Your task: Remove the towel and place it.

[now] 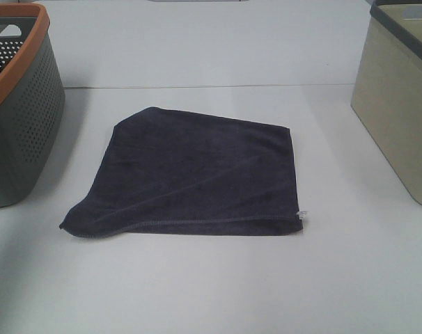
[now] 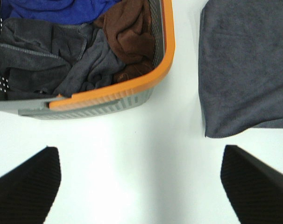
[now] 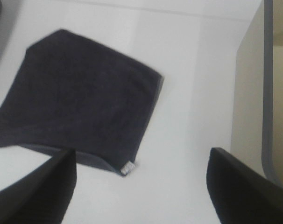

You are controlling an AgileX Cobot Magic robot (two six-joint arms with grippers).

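Left tool [image 2: 141, 184] with black ribbed wedge-shaped fingers [image 2: 24, 184], right tool [image 3: 139, 191] with dark smooth-looking blurred fingers [image 3: 246, 189]

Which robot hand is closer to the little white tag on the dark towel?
Right. The right gripper hovers open high above the table, facing the white tag at the towel corner. The left gripper hovers open by the orange-rimmed basket, off the towel's opposite edge.

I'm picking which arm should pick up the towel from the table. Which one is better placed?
Probably the right. The right claw is open with the towel and its white tag ahead. The left claw, also open, faces bare table beside the orange-rimmed basket, seeing only the towel's edge.
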